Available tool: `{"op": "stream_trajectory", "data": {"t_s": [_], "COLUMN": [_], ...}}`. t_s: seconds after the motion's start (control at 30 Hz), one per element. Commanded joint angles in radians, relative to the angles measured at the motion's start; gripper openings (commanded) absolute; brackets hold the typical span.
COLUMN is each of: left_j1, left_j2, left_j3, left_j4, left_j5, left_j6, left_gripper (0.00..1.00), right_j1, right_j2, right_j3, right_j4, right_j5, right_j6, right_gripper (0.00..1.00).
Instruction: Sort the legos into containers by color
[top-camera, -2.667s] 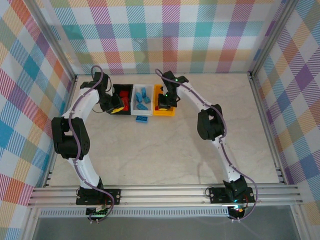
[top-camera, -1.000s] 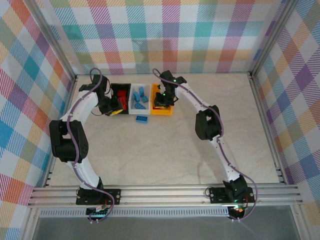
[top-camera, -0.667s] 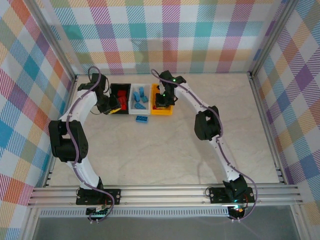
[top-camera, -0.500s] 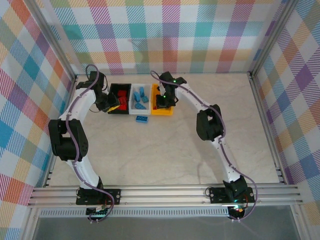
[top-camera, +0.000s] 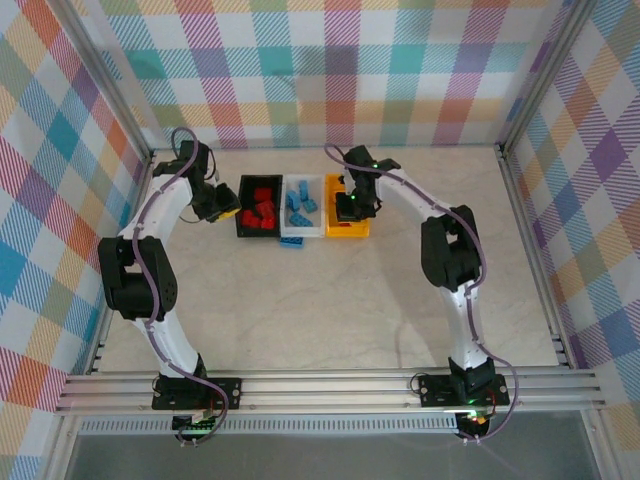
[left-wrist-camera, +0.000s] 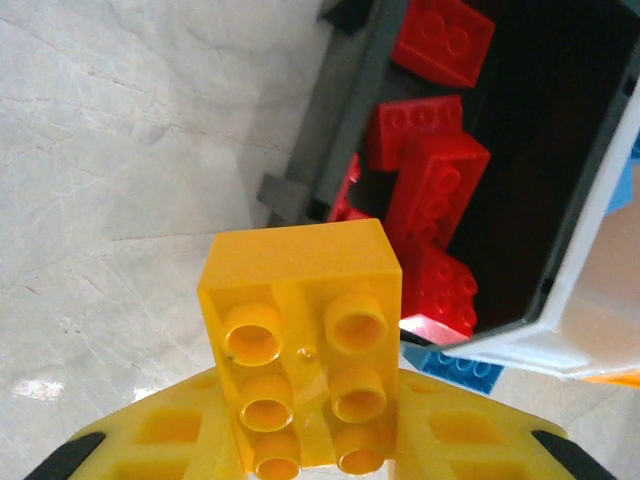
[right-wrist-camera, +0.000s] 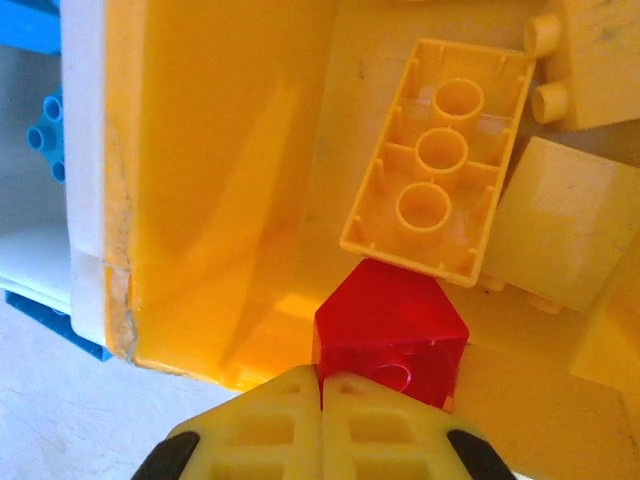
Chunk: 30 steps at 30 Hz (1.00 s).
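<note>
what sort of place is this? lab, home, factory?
Most likely a lab data-collection cell: plaid backdrop walls on an aluminium frame, a left arm and right arm bolted to its near rail, and a tabletop with toy legos and three sorting bins.

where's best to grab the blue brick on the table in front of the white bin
Probably by its two short ends, coming straight down. The blue brick lies flat, close along the near wall of the white bin, so its far long side looks blocked while both ends are free.
</note>
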Motion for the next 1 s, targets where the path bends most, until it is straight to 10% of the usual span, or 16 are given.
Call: {"op": "stream_trajectory", "data": {"t_s": [0.0,0.63,0.97], "left_j1": [-0.019,-0.246,-0.454], "left_j2": [0.026,0.115,0.532], "left_j3": [0.040,0.264,0.830], "left_j4": [-0.008,-0.019,-0.112], "left_j5": [0.019,0.047,0.066], "left_j6": [-0.014,-0.051,-0.122], "left_gripper": [0.24,0.25,0.25], "right_j1": [-0.006,-0.015,-0.051], "right_j2": [-0.046,-0.357,-0.600], "right_j3": [-0.010,-0.225,-0.414], "right_j4": [0.013,0.182,0.126], "right_j5": [-0.012,-0.179,-0.150], "right_j6": [0.017,0.098,0.105], "right_gripper": [0.07,0.06,0.06]}}
